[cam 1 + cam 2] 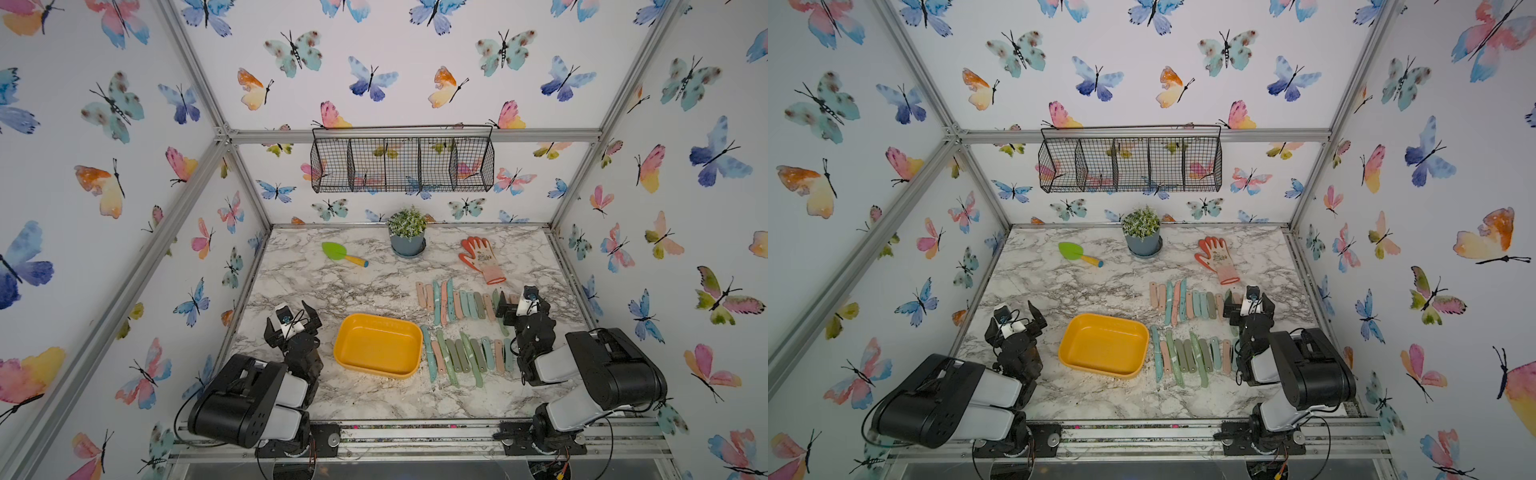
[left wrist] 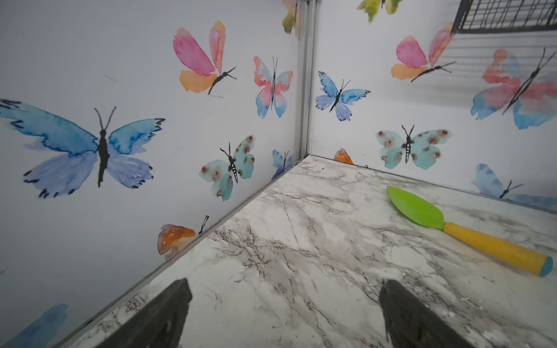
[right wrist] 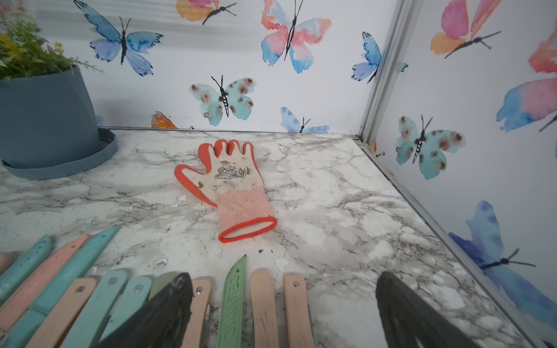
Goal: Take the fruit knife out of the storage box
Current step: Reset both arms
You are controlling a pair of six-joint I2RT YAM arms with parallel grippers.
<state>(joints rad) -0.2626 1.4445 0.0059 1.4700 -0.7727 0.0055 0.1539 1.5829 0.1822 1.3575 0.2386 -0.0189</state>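
Beside the empty shallow yellow-orange plastic storage box (image 1: 376, 347): pastel-handled fruit knives (image 1: 467, 305) in two rows, presumably unloaded. Left gripper (image 2: 286, 284), right gripper (image 3: 283, 277) agape, holding nothing.

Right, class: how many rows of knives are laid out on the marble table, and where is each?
2. The far row lies in front of the glove; the near row lies just right of the empty storage box. The right arm may hide more knives.

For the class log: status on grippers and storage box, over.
Left gripper open, empty. Right gripper open, empty. Storage box empty; knives rowed beside it. Nothing blocking.
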